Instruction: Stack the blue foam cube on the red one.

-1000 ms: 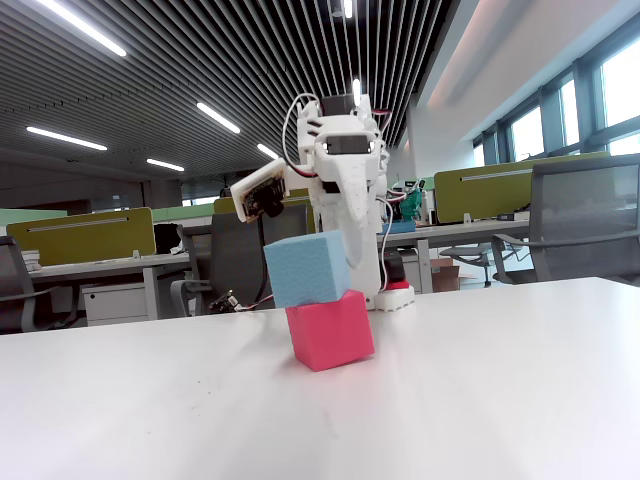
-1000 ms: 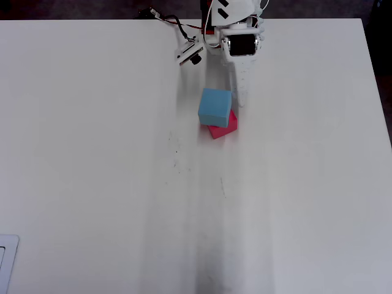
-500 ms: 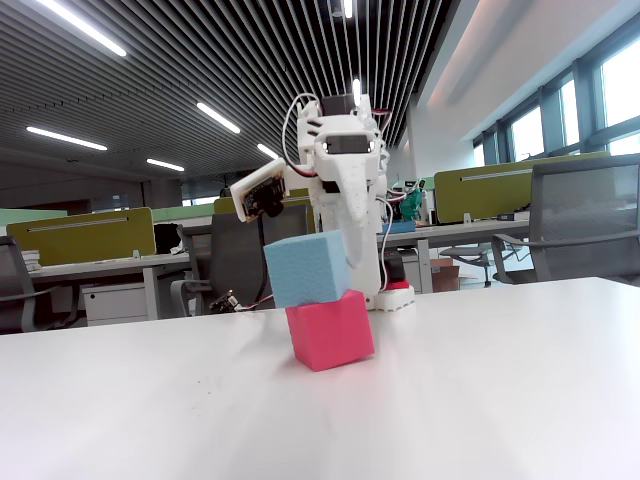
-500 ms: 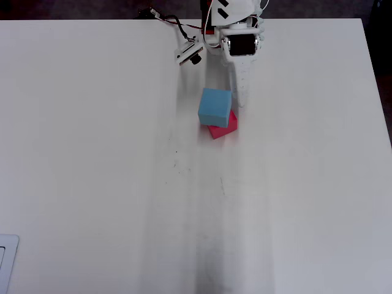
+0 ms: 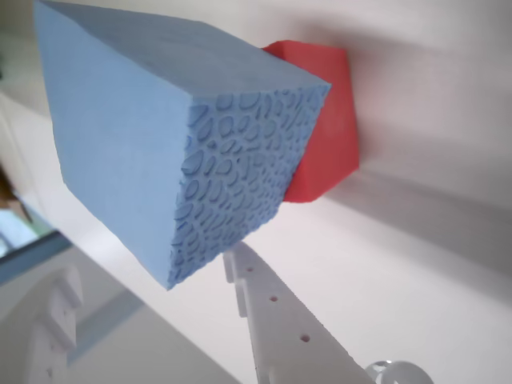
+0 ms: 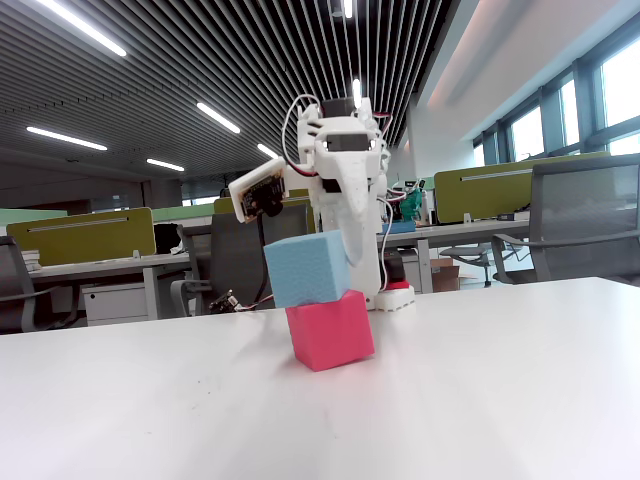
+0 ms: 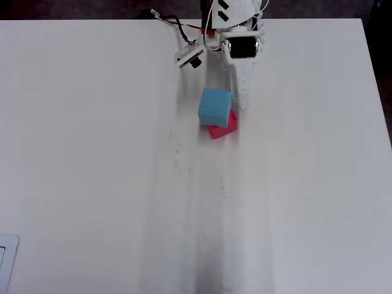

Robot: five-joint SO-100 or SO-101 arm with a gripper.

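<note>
The blue cube (image 6: 307,268) sits on top of the red cube (image 6: 330,329) just left of centre in the fixed view, low in front of the arm. It is offset: its left side overhangs the red cube's left edge, and the two are turned at slightly different angles. In the overhead view, at upper centre, the blue cube (image 7: 215,106) covers most of the red cube (image 7: 224,127), which peeks out at the lower right. The stack leans on nothing else, so the blue cube appears to rest on the red one by its own weight.

The gripper (image 7: 222,92) hangs with the fixed finger (image 7: 243,86) running down the blue cube's right side, very close; whether it touches cannot be told. The moving jaw is swung wide out to the upper left, well clear of the cube, so the jaws are open and hold nothing. In the wrist view the blue cube (image 5: 168,136) fills the upper left, with the red cube (image 5: 328,128) beyond it and one white finger (image 5: 288,320) at the bottom and the other at the lower left.

This spread looks like a release with the cube placed. There are no containers on the table (image 7: 92,184).
</note>
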